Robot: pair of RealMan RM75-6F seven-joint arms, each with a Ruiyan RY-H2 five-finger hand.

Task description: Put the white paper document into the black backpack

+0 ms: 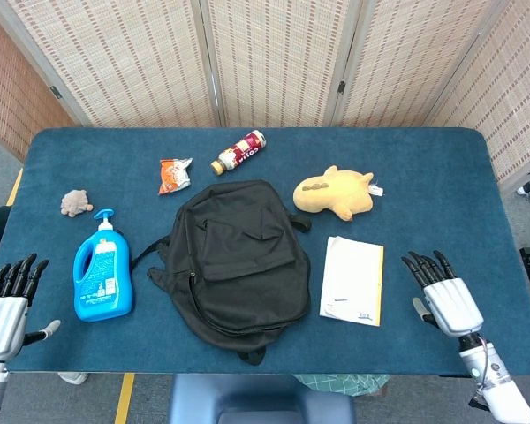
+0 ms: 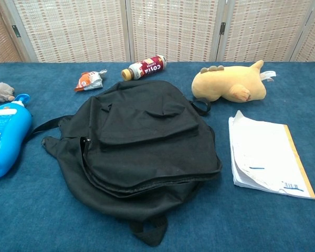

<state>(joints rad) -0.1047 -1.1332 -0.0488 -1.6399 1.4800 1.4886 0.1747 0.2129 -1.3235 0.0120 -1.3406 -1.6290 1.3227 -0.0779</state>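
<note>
Table: blue cloth top [image 1: 442,177], carrying everything below.
Black backpack: lies flat at the table's centre [image 1: 238,261], front pocket up, straps trailing toward the near edge (main zip looks partly parted on its left side in the chest view, cannot tell how far).
White paper document [image 1: 353,280]: flat on the table just right of the backpack, apart from it; a yellow sheet shows under its right edge, and its far left corner curls up in the chest view.
Right hand: over the near right part of the table [image 1: 443,296], right of the document and not touching it; fingers straight and spread, holding nothing.
Left hand: at the near left corner, above the table; fingers extended and apart, holding nothing.
Plush toy: yellow, lying on its side [image 1: 333,193], far side of the document.
Detergent bottle: blue, lying flat [image 1: 102,269], left of the backpack.
Drink bottle: on its side [image 1: 238,152], beyond the backpack.
Snack packet: orange and white [image 1: 174,174], left of the drink bottle.
Small grey plush: far left [image 1: 74,203], beyond the detergent bottle.
</note>
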